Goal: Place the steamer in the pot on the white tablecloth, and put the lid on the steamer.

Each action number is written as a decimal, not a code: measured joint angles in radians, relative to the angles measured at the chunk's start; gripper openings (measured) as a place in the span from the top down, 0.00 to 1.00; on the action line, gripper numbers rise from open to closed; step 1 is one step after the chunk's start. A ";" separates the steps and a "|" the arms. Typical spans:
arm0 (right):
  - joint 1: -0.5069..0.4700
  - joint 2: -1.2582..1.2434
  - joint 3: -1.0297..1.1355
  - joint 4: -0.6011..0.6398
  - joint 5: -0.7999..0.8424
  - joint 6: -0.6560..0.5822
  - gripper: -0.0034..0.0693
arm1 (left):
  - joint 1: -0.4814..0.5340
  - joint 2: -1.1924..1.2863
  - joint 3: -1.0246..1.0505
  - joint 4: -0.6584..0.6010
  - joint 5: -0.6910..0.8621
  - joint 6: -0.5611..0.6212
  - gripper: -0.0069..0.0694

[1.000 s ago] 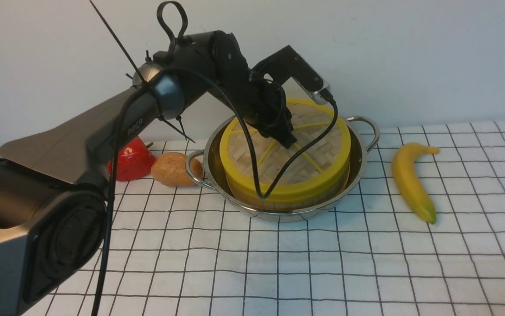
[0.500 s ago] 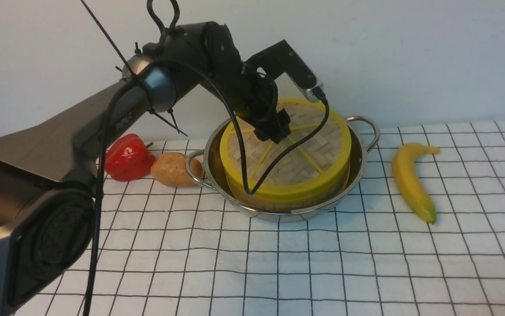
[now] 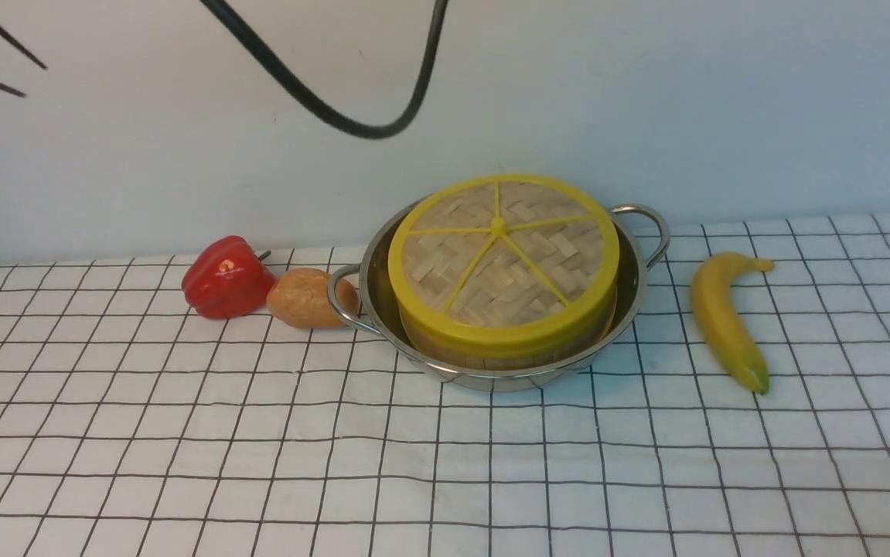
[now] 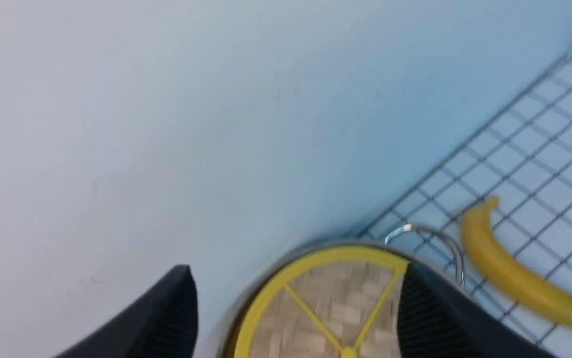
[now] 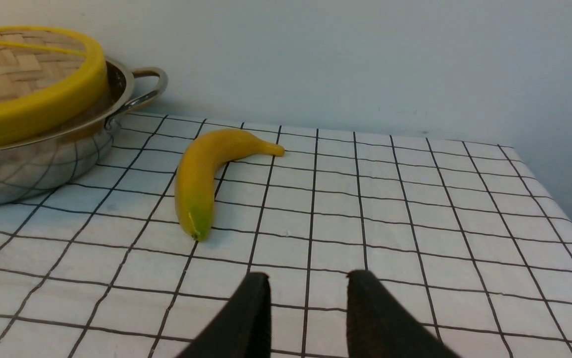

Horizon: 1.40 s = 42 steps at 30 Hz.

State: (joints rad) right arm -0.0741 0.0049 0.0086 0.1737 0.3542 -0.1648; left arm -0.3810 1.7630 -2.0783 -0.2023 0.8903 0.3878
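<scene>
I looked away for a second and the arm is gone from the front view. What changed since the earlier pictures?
The left pincer let go of the lid, opened wide and pulled up and away, out of the front view; only its cable hangs there. The lid stayed seated on the steamer in the pot. The banana, pepper and potato did not move.

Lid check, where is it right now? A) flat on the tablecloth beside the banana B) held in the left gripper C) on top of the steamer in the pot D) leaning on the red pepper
C: the lid sits level on the steamer inside the pot, with no gripper touching it.
</scene>
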 joint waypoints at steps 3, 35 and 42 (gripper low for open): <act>0.000 0.000 0.000 0.000 -0.001 0.000 0.62 | 0.000 -0.034 0.000 0.002 -0.020 -0.004 0.33; 0.000 0.000 0.000 0.001 -0.004 0.000 0.62 | 0.540 -1.579 1.750 -0.018 -0.523 -0.071 0.63; 0.000 0.000 0.000 0.001 -0.004 0.000 0.62 | 0.541 -1.640 1.862 0.013 -0.464 -0.077 0.62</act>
State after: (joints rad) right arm -0.0741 0.0049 0.0086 0.1745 0.3502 -0.1648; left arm 0.1602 0.1230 -0.2162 -0.1892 0.4258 0.3112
